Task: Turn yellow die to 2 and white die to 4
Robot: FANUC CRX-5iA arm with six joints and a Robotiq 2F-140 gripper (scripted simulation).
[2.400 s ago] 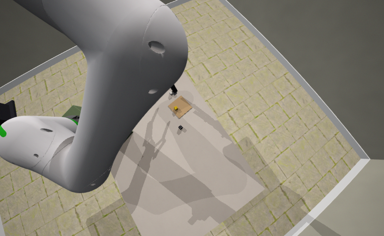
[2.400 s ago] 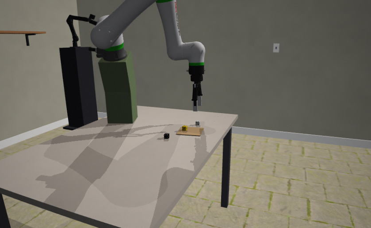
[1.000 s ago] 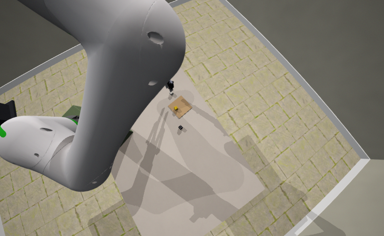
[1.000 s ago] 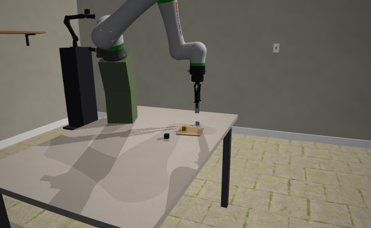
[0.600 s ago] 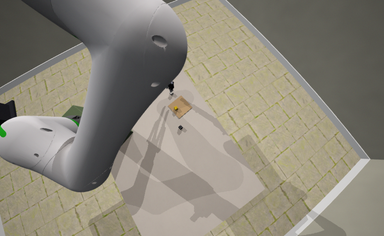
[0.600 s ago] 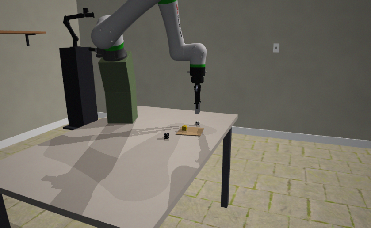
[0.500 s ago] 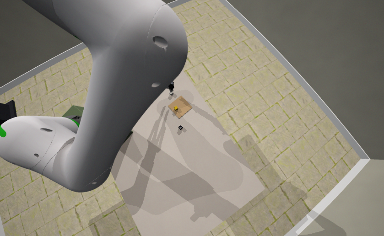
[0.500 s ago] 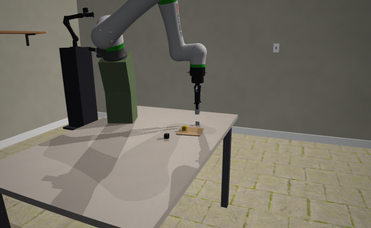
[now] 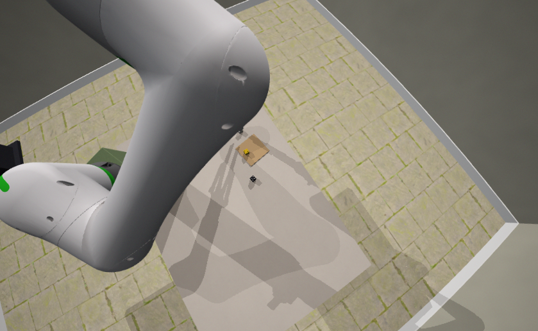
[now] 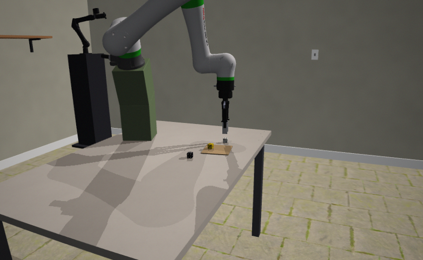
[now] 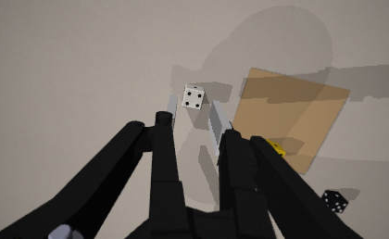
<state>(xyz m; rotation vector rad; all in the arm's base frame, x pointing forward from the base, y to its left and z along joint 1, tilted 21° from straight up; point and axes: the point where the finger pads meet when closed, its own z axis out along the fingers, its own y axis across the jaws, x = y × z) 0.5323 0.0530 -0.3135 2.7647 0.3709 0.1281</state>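
The white die (image 11: 193, 97) lies on the table top just off the tan mat (image 11: 288, 116), with four pips facing up. It also shows in the exterior view (image 10: 225, 140). My gripper (image 11: 193, 109) hangs straight above it, clear of it, with its fingers partly apart and nothing between them; in the exterior view (image 10: 225, 130) its tips are a short way above the die. The yellow die (image 10: 209, 145) sits on the mat (image 10: 217, 149) near its edge, and my finger partly hides it in the wrist view (image 11: 276, 147). The black die (image 10: 190, 154) lies on the table off the mat.
The mat is close to the table's far edge and corner (image 10: 264, 134). The green robot base (image 10: 135, 100) and a black stand (image 10: 88, 96) are at the back left. In the top view the arm (image 9: 159, 102) hides the gripper.
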